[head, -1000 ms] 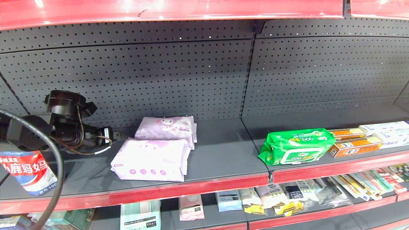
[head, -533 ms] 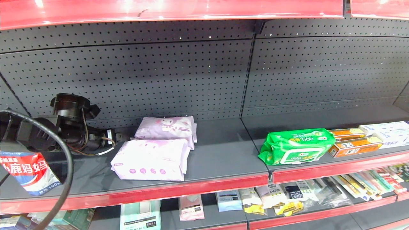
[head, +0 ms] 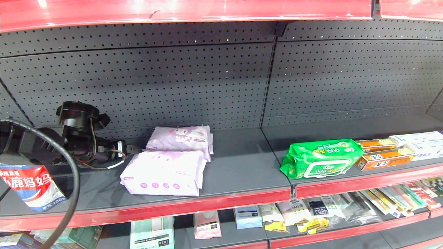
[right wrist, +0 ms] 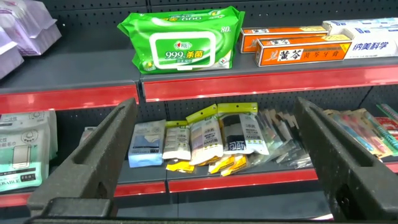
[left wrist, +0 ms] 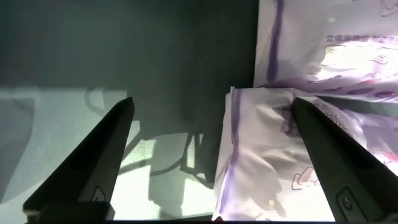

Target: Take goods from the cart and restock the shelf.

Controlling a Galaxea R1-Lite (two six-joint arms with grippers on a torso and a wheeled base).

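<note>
Left wrist view looks out between the two dark fingers of the left gripper (left wrist: 212, 106), which stand wide apart and hold nothing. The edge of the front pink tissue pack (left wrist: 273, 168) lies between them on the grey shelf (left wrist: 62, 124); I cannot tell whether a finger touches it. Directly behind it lies the rear pink tissue pack (left wrist: 323, 43), and the two packs touch each other. The right gripper (right wrist: 216, 106) is spread wide as well and is empty. It is in front of the shelf, well apart from the goods. Beyond it a green wet wipes pack (right wrist: 180, 40) lies at the front edge of the shelf, with orange boxes (right wrist: 298, 50) just beside it and white boxes (right wrist: 373, 28) farther along. On the lower shelf (right wrist: 249, 183) lie small packets (right wrist: 205, 140). At the left end of the shelf, near the left arm, stands a red and white bag (head: 29, 186).
</note>
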